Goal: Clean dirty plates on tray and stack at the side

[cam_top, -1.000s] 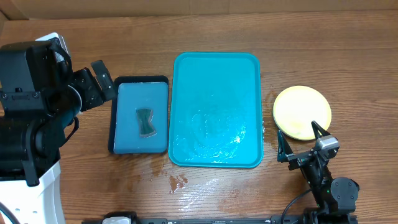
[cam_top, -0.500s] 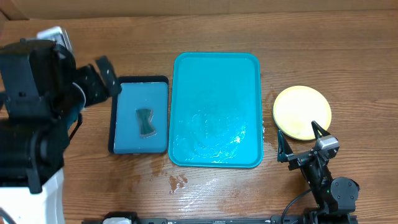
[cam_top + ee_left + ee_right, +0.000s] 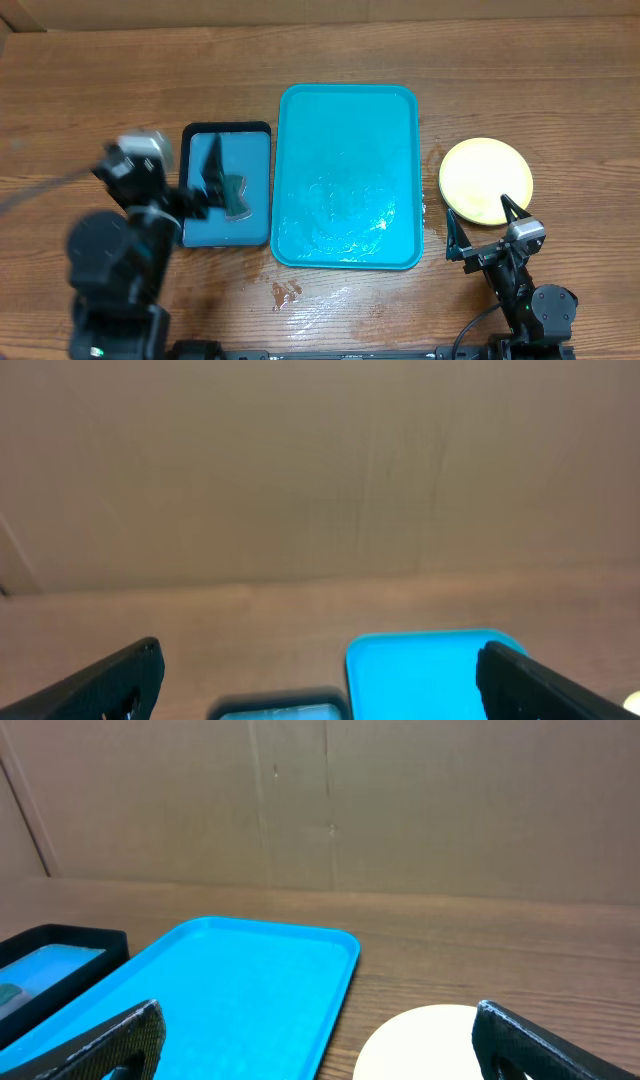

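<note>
The teal tray (image 3: 345, 120) lies in the middle of the table, wet and with no plates on it. It also shows in the left wrist view (image 3: 420, 670) and the right wrist view (image 3: 230, 990). A yellow-green plate (image 3: 486, 178) lies on the table to the right of the tray, with a clean pale centre (image 3: 430, 1040). I cannot tell whether other plates lie under it, and no light blue plate shows. My left gripper (image 3: 205, 185) is open and empty over the small blue tray's left part (image 3: 320, 690). My right gripper (image 3: 483, 225) is open and empty just in front of the plate (image 3: 320, 1050).
A smaller dark-rimmed blue tray (image 3: 255, 150) lies left of the teal tray and holds a dark sponge-like piece (image 3: 238, 196). Water spots (image 3: 285, 292) lie on the wood in front of the trays. A cardboard wall stands behind the table.
My left arm has swung from the far left down toward the front left, and its gripper now reaches over the small blue tray. The right arm, plate and trays have not moved.
</note>
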`<state>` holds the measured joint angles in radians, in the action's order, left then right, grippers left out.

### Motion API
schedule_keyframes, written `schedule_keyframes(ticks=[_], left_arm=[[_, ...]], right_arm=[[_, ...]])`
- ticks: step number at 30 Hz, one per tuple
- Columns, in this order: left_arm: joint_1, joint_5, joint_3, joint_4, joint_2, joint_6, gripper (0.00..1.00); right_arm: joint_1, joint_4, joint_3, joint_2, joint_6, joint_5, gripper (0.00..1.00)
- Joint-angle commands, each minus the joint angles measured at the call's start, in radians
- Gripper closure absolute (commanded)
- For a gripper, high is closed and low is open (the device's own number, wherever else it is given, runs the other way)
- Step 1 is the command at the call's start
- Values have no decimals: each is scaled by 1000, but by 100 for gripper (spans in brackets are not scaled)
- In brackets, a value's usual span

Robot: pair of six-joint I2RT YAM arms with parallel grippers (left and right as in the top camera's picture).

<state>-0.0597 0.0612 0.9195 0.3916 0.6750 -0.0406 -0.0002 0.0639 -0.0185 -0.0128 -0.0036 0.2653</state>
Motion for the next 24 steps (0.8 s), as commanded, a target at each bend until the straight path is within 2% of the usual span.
schedule_keyframes(ticks=[1,9,13,20,24], left_arm=[[-6,20,-216,-58,-151,40,0],[2,10,-592,-150,-512,40,0],[33,10,-720,-166,-662,-5,0],[42,14,-897,-365,-673,-19,0],[40,16,-915,-322,-673,-23,0]], right_arm=[[1,-5,10,6,-1,-2,0],[1,-5,10,6,-1,-2,0],[1,-5,10,6,-1,-2,1],[1,-5,10,6,-1,-2,0],[1,-5,10,6,-1,-2,0]])
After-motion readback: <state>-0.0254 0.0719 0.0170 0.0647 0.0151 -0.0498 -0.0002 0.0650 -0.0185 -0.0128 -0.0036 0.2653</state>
